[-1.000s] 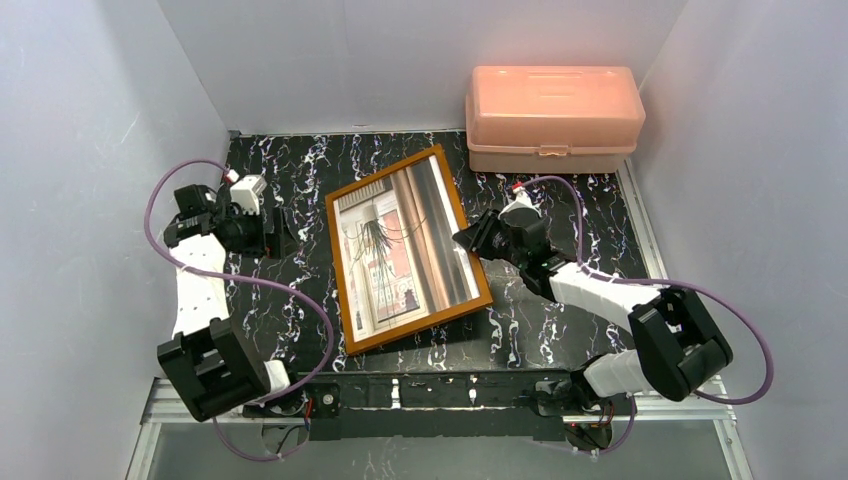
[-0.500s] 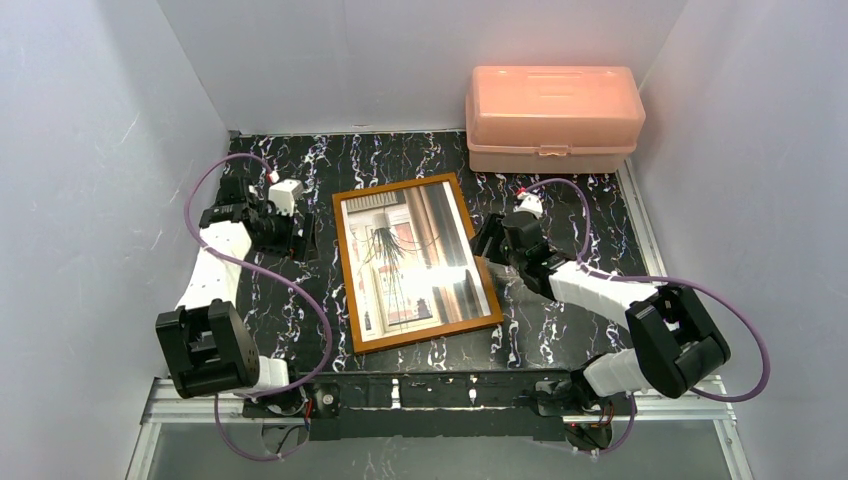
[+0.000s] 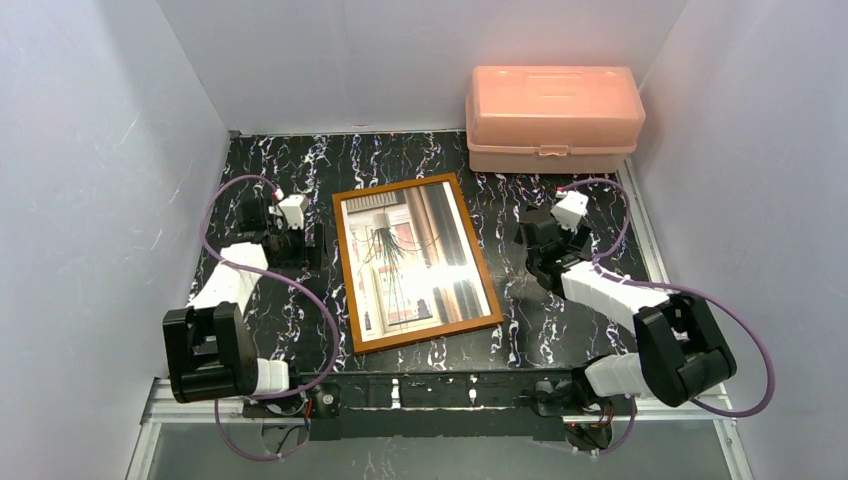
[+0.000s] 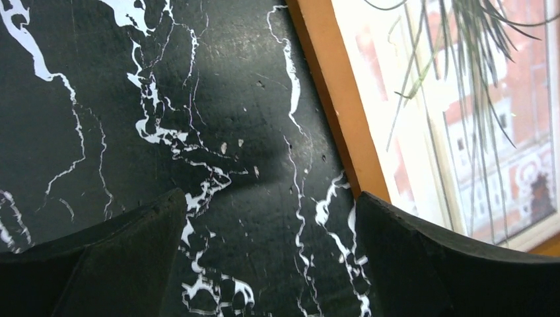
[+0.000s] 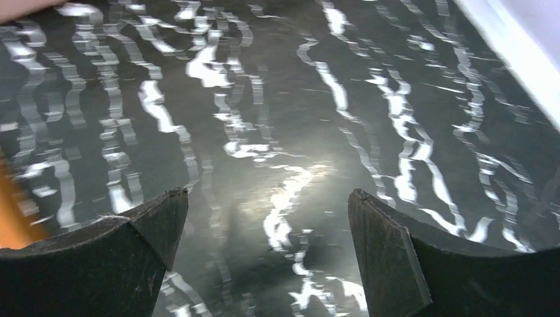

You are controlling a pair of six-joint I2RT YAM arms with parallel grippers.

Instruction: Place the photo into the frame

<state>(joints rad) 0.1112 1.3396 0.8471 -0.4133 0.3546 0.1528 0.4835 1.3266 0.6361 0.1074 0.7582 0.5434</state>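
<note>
Item: the photo (image 3: 418,258) – a print with beige, brown and white vertical bands and dark wispy lines. It lies face up inside the frame (image 3: 343,272), flat on the table, its edges bounded by the rails on all four sides.

Housing: the frame is a thin orange-brown wooden rectangle set slightly askew, its long sides running away from the arm bases.

Left gripper (image 3: 305,240): fingers spread wide, with nothing between them but bare marbled tabletop. In the left wrist view the frame's left rail (image 4: 337,112) runs diagonally just beyond the tip of the right finger (image 4: 449,271). The photo (image 4: 462,99) lies past that rail, further to that finger's outer side. No contact with the rail can be made out. The left arm is folded, forearm reaching forward from its base and wrist bent down so the gripper sits low over the table.

Right gripper (image 3: 535,245): fingers likewise spread wide and empty – only tabletop shows between them in the right wrist view. A blurred orange strip, the frame (image 5: 10,218), sits well outside the left finger (image 5: 99,264). The right arm stretches from its base to the table beside the frame's right rail, with the wrist angled downward.

Surroundings: a black table (image 3: 280,170) with white veining, and a pink plastic box (image 3: 553,115) at the far right corner, well beyond both grippers.
</note>
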